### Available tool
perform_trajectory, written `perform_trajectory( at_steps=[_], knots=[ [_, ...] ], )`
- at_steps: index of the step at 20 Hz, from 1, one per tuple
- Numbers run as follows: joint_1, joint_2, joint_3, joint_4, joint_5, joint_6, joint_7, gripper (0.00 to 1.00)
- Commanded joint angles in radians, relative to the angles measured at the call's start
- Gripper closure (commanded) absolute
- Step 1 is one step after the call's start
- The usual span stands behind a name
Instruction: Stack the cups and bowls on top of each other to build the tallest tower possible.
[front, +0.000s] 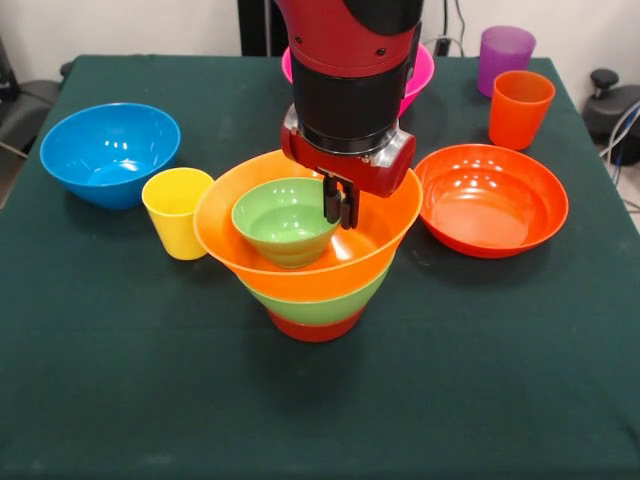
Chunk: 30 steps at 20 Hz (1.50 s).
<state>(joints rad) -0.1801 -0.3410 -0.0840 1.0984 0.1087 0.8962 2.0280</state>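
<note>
Front view is showing the gripper (340, 205) hanging inside the tower (310, 255), its two dark fingers drawn narrow together with the small green bowl's rim between them. They are sitting astride the bowl's rim on the side toward the shallow orange bowl (492, 198), and whether they are touching that rim is hard to say. Directly below the gripper, the large yellow-orange bowl (385, 235) is cradling the small green one; beneath that a medium green bowl (318, 305) is peeking out, and a small red-orange bowl (312, 327) is carrying the lot on the table (120, 380).

Off to the other side of the gripper the yellow cup (178, 212) is standing just beside the tower, touching or nearly touching the big bowl's rim, with the blue bowl (110, 152) beyond it. Behind the arm (350, 60) the pink bowl (425, 70) is mostly hidden; the orange cup (520, 108) and purple cup (505, 58) are waiting upright, well apart from the gripper.

These pieces are looking light, stiff and glossy, so probably slippery. My read: a pinch across a cup's thin rim wall, one finger inside and one outside, would be the sound hold. The tower's narrow base is looking tippy, so sideways nudges are risky.

No brands, labels or writing are showing anywhere.
</note>
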Motion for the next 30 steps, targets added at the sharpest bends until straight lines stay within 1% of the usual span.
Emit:
perform_trajectory(
  at_steps=[1,27,30],
  knots=[
    [0.002,-0.002,0.094,0.064,0.0,0.0,0.034,1.0],
    [0.009,0.013,0.11,0.064,0.016,-0.026,0.054,1.0],
    [0.02,0.015,0.095,0.054,0.012,-0.033,0.079,1.0]
  ],
)
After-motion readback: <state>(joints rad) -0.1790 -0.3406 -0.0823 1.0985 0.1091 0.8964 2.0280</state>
